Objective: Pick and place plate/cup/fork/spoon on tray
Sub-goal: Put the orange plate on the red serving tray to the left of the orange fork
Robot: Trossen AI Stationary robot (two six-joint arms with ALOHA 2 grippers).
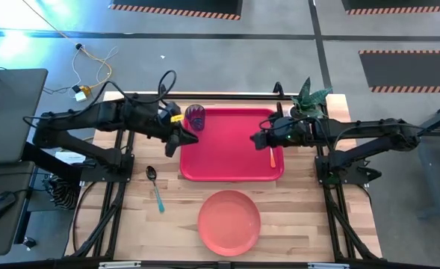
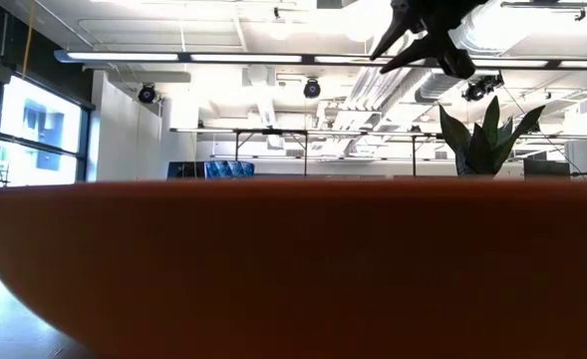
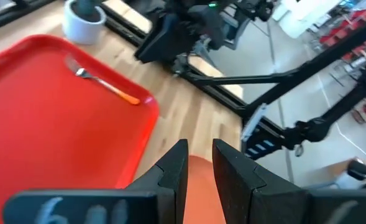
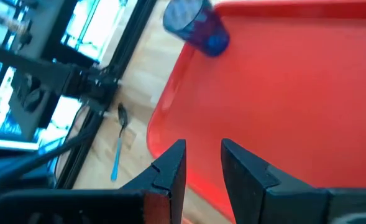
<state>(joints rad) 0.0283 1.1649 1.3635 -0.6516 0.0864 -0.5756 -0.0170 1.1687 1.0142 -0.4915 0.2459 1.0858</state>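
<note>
The red tray (image 1: 231, 161) lies in the middle of the table. The blue-purple cup (image 1: 196, 116) stands upright in its far left corner and also shows in the right wrist view (image 4: 195, 25). The orange-handled fork (image 1: 271, 155) lies flat on the tray near its right rim, and also shows in the left wrist view (image 3: 105, 84). The teal-handled spoon (image 1: 155, 187) lies on the table left of the tray. The salmon plate (image 1: 229, 222) lies on the table near the front edge. My left gripper (image 1: 192, 139) hovers at the tray's left rim, open and empty. My right gripper (image 1: 255, 140) hovers over the tray's right part, open and empty.
A white pot with a green plant (image 1: 309, 101) stands at the tray's far right corner. The plate's rim (image 2: 293, 269) fills the lower half of the low view. Bare wood lies left and right of the plate along the front edge.
</note>
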